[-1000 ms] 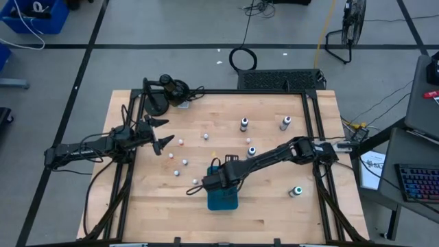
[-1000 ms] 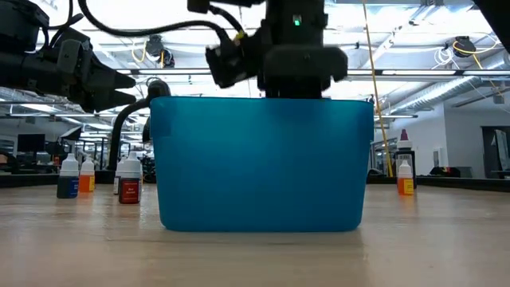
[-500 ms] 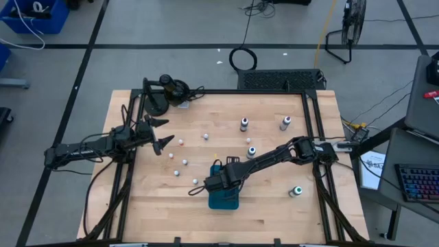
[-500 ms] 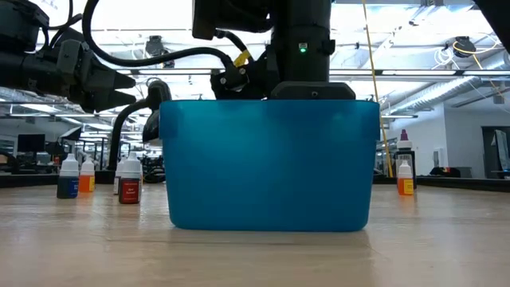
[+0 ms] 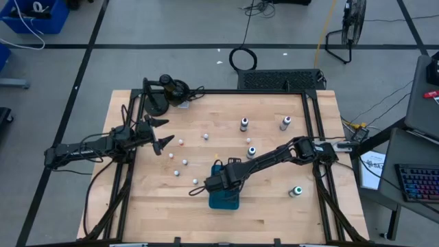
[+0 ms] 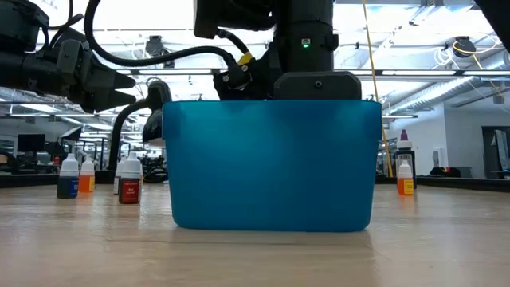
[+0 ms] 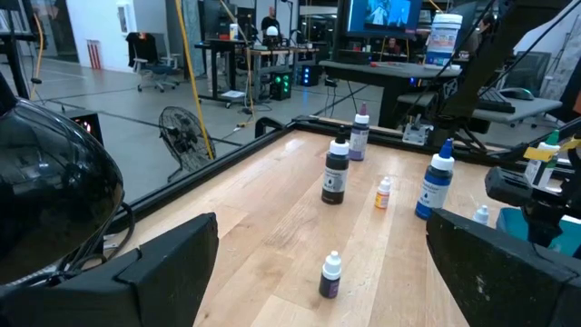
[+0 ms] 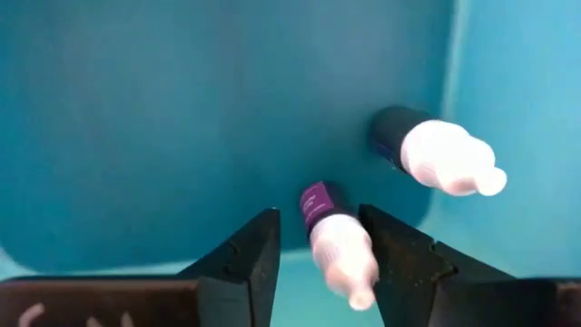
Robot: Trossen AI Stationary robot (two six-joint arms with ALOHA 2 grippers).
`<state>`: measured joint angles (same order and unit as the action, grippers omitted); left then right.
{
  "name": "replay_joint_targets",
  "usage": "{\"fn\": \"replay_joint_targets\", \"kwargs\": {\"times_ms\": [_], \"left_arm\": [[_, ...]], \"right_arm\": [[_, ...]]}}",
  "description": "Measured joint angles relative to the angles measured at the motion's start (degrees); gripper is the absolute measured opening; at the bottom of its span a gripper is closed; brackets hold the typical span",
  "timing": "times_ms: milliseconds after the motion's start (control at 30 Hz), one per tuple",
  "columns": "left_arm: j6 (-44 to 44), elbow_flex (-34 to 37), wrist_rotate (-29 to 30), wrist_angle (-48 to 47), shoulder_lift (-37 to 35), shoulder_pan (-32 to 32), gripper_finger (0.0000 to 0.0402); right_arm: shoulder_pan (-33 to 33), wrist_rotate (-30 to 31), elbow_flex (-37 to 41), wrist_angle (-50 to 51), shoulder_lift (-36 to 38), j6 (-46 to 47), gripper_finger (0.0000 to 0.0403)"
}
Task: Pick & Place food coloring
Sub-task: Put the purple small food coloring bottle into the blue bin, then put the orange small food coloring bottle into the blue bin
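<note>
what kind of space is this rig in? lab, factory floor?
Probably an open-plan robotics lab or workshop. The low view shows exposed ceiling trusses; the left wrist view shows desks with monitors; a floor fan and taped floor lines surround the wooden table.

A light wooden desk (image 5: 274,213) in a black frame stands on a grey floor (image 5: 171,27) marked with dark lines. Beyond the far edge a black cable coil (image 5: 242,59) lies on the floor, with a pedestal fan (image 5: 350,27) off to the right. A blue bin (image 5: 34,15) sits at the far left. A keyboard (image 5: 418,184) lies on a side bench at right. Ceiling strip lights (image 6: 430,76) run overhead.
</note>
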<state>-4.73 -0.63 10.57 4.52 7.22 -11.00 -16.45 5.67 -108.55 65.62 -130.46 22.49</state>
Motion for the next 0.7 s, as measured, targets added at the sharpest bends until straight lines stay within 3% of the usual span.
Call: {"fn": "replay_joint_targets", "kwargs": {"times_ms": [433, 700], "left_arm": [[0.00, -0.01, -0.02, 0.06, 0.00, 0.00, 0.0390], [0.00, 0.00, -0.02, -0.01, 0.01, 0.00, 0.0390]], "right_arm": [[1.46, 0.24, 0.02, 2.12, 8.77, 5.12, 0.0143], [1.44, 4.30, 0.03, 15.92, 17.03, 13.99, 0.0143]]}}
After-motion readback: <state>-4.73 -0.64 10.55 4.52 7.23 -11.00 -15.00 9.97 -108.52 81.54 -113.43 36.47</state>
